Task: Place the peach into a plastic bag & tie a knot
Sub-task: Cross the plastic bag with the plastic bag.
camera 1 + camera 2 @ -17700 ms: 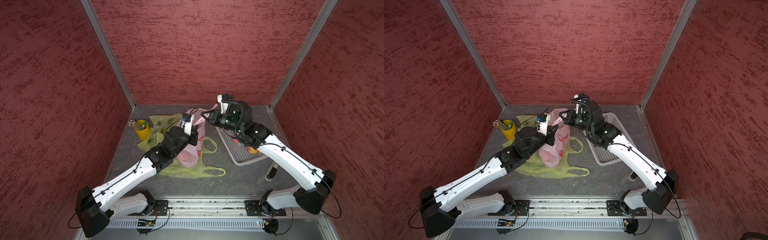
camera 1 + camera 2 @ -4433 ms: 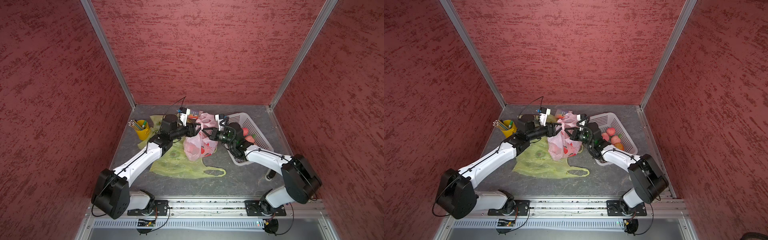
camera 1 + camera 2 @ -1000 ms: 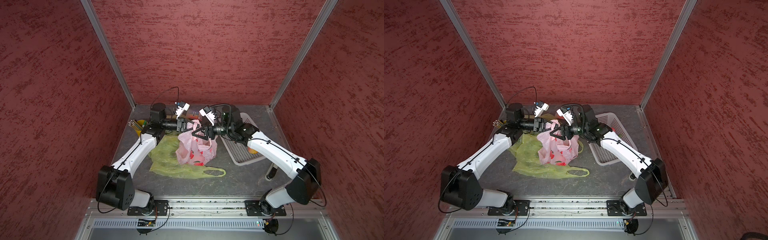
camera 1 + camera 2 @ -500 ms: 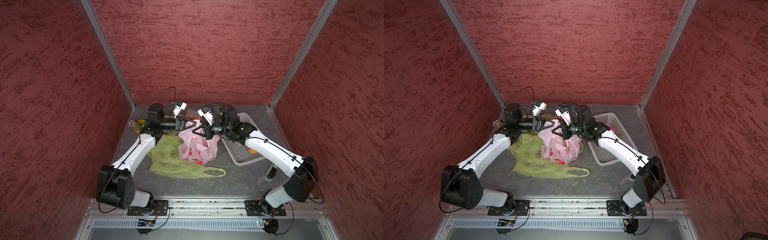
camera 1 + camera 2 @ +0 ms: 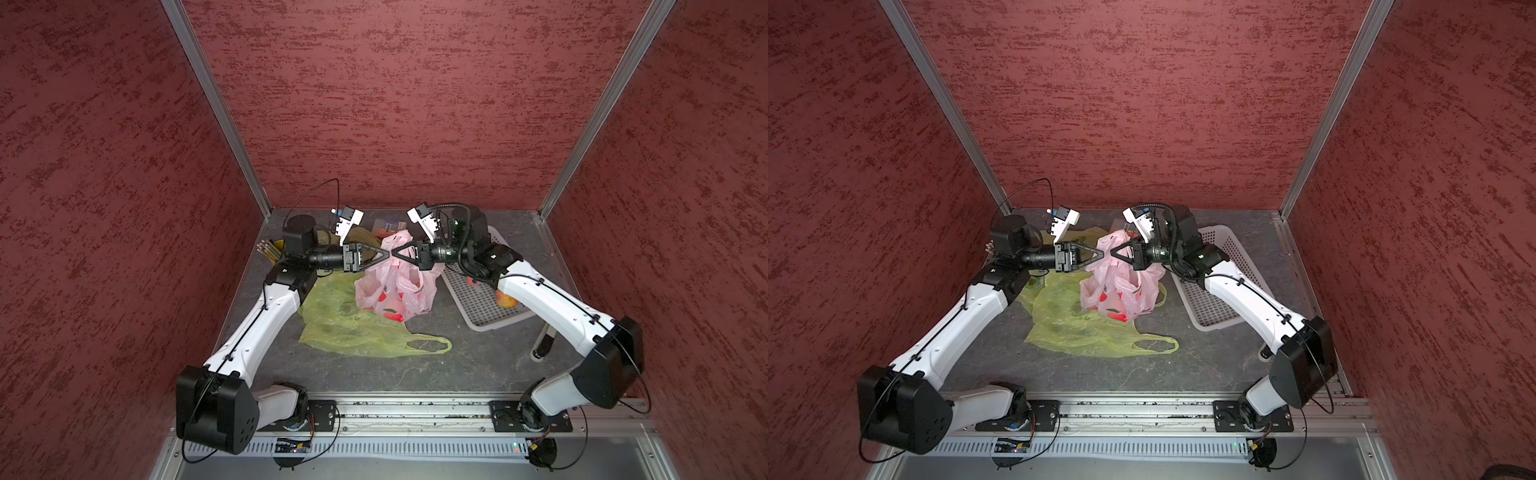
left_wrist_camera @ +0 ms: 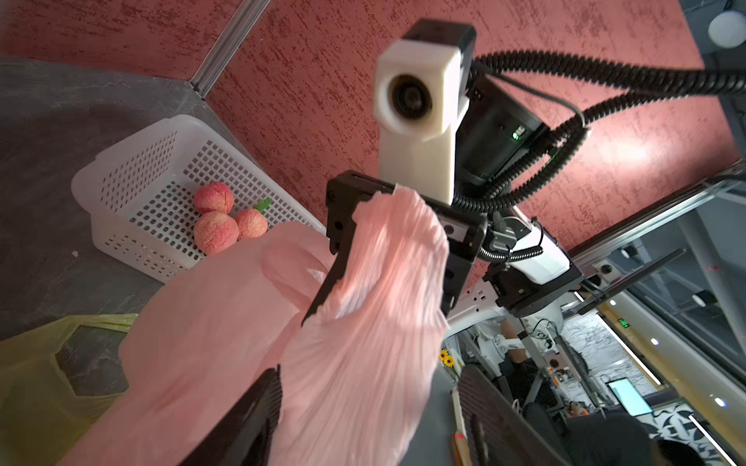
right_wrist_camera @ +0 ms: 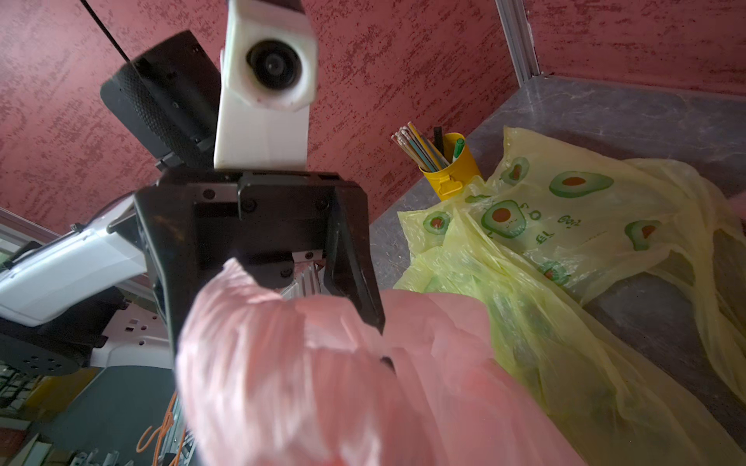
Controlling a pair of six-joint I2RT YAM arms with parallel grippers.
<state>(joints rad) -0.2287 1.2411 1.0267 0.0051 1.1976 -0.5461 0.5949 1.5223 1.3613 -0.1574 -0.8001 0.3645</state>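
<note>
The pink printed plastic bag (image 5: pixel 395 291) stands at the centre of the grey worktop (image 5: pixel 374 374), its top drawn up to where the two grippers meet tip to tip above it. The right gripper (image 5: pixel 395 254) is clamped on the bag's bunched handle (image 6: pixel 387 250), evidently so that the mouth is held raised and taut. The left gripper (image 5: pixel 384 255) has its jaws apart with pink film lying between them, gripping nothing; it appears placed to take a fresh hold for the knot. Whether a peach is inside cannot be told through the printed film, though the bag sits full. Three fuzzy pink peaches (image 6: pixel 216 232) lie in the white perforated plastic basket (image 5: pixel 469 299) to the right. A yellow-green avocado-print bag (image 5: pixel 345 328) lies flat beneath and to the left, unused.
</note>
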